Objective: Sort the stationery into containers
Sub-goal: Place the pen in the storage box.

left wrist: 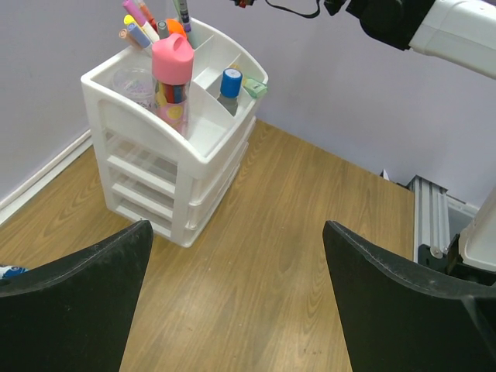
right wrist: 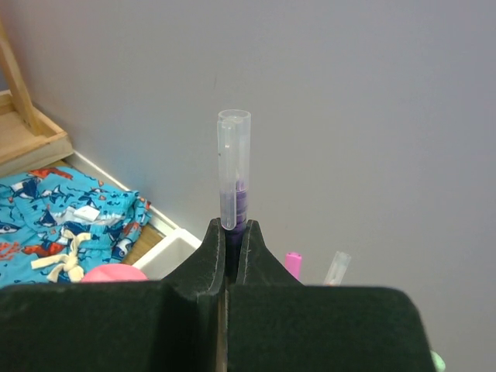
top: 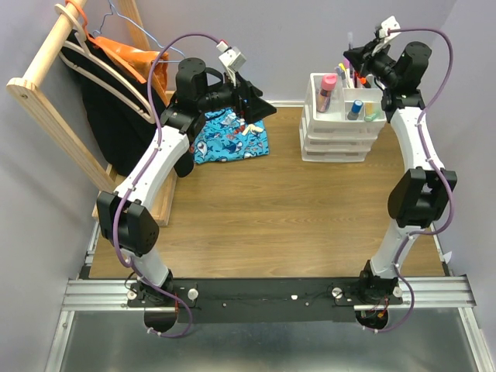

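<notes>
The white desk organiser (top: 341, 128) (left wrist: 178, 167) stands at the back right of the table. Its top compartments hold a pink glitter tube (top: 327, 91) (left wrist: 172, 74), a blue-capped jar (top: 356, 108) (left wrist: 230, 84) and a bunch of upright pens (left wrist: 147, 27). Above the rear compartment, my right gripper (top: 362, 59) (right wrist: 233, 232) is shut on a purple pen (right wrist: 235, 178) with a clear cap, held upright. Tips of a pink marker (right wrist: 292, 263) and a clear-capped pen (right wrist: 337, 267) show just behind it. My left gripper (top: 260, 105) (left wrist: 236, 294) hangs open over the blue cloth's right edge, nothing between its fingers.
A blue patterned cloth (top: 231, 138) (right wrist: 62, 209) lies at the back left of the table. A wooden rack (top: 46, 93) with hangers, an orange garment (top: 143, 62) and dark clothing leans at the far left. The wall runs close behind the organiser.
</notes>
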